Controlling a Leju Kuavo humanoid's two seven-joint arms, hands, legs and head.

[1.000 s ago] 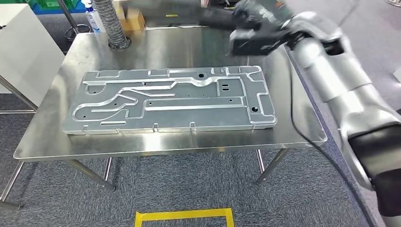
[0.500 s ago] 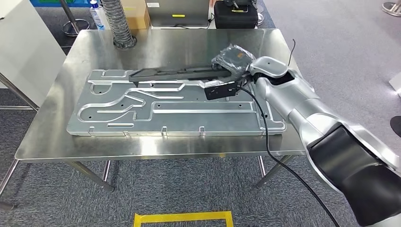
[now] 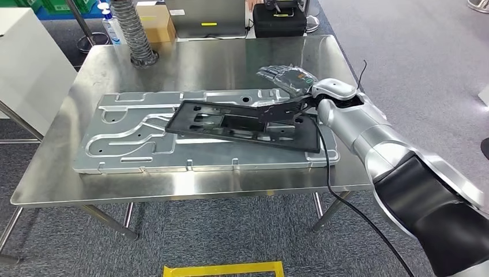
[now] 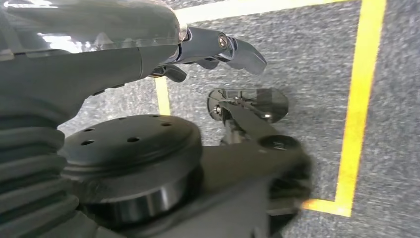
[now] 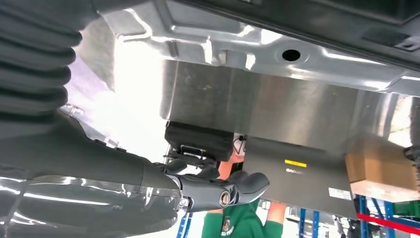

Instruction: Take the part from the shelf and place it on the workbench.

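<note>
A flat black part with cut-outs lies low over the big silver pressed plate on the steel workbench. Its left end is near or on the plate; I cannot tell whether it touches. My right hand holds the part at its right end, with the silver arm coming in from the right. The right wrist view looks across the black part and the silver plate, past my right hand. My left hand hangs over the grey floor, holding nothing.
At the bench's far edge stand a ribbed hose, a cardboard box, a grey device and a black case. A white cabinet is at the left. A person in green stands beyond the bench.
My right hand has come down from high at the back of the bench and turned the black part from edge-on to nearly flat over the plate. The head camera has shifted slightly.
</note>
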